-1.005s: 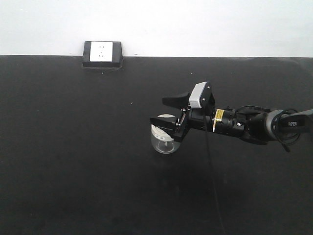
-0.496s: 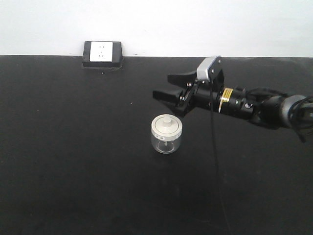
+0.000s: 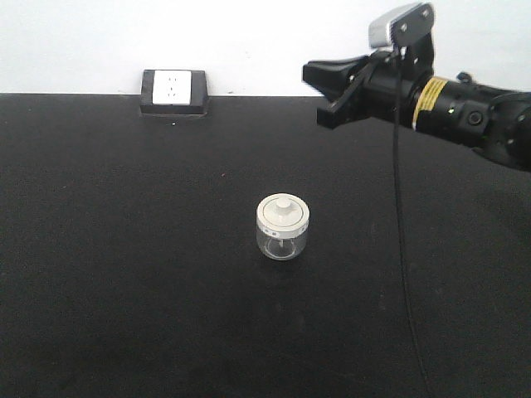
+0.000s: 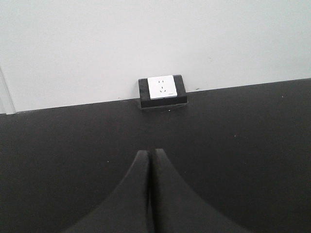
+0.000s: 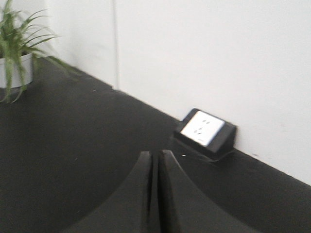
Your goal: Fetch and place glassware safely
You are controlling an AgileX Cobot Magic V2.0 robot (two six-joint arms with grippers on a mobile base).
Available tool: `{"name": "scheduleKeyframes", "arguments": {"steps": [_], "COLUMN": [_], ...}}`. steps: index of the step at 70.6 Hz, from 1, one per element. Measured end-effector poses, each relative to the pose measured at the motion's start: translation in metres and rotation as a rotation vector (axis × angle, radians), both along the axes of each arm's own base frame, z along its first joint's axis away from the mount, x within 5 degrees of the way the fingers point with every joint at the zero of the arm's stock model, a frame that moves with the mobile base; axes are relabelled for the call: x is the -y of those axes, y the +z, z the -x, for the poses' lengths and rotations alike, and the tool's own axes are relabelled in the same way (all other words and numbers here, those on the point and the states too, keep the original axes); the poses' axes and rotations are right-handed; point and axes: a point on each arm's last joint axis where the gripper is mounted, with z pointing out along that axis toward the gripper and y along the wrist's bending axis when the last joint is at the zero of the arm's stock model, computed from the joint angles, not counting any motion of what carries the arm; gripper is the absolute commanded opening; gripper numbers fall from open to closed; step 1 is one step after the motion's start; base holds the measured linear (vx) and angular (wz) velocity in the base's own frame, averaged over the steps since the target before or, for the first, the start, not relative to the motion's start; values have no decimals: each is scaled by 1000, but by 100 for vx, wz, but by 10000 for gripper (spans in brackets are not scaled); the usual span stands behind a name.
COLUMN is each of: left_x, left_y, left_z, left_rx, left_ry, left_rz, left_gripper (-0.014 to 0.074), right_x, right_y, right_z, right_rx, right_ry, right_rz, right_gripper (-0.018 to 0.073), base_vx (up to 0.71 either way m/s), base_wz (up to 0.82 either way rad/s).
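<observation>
The glassware [image 3: 283, 230], a squat clear jar with a cream-white knobbed lid, stands upright and alone on the black table [image 3: 124, 274] near the middle of the front view. My right gripper [image 3: 314, 93] hangs high at the upper right, well above and behind the jar, touching nothing. In the right wrist view its fingers [image 5: 156, 154] lie almost together with only a thin slit and nothing between them. My left gripper [image 4: 149, 153] shows only in the left wrist view, shut and empty over bare table. Neither wrist view shows the jar.
A white socket block in a black housing [image 3: 172, 89] sits at the table's back edge against the white wall; it also shows as the socket [image 4: 163, 88] and the socket [image 5: 204, 130]. A potted plant [image 5: 14, 53] stands far left in the right wrist view.
My right gripper, which was around the jar a second ago, has let go, lifted and drawn back to the upper right. The jar stays standing where it was.
</observation>
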Motion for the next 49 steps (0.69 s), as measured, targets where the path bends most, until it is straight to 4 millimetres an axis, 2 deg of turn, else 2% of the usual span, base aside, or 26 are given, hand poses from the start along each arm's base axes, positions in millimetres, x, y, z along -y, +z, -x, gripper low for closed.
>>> {"name": "scheduleKeyframes", "arguments": {"steps": [32,40,49], "left_x": [0,0,0], "left_y": [0,0,0], "left_z": [0,0,0], "left_rx": [0,0,0], "left_ry": [0,0,0], "left_rz": [0,0,0], "left_gripper": [-7,-7,-7], "right_x": [34,49,79], "right_y": [50,51,44], "right_z": [21,32,49], "right_rx": [-23,-38,-80], "right_ry": [-377,-454,-548], "right_rz": [4,3,-23], "right_gripper": [-3,-2,-2], "base_vx": [0,0,0], "base_wz": [0,0,0]}}
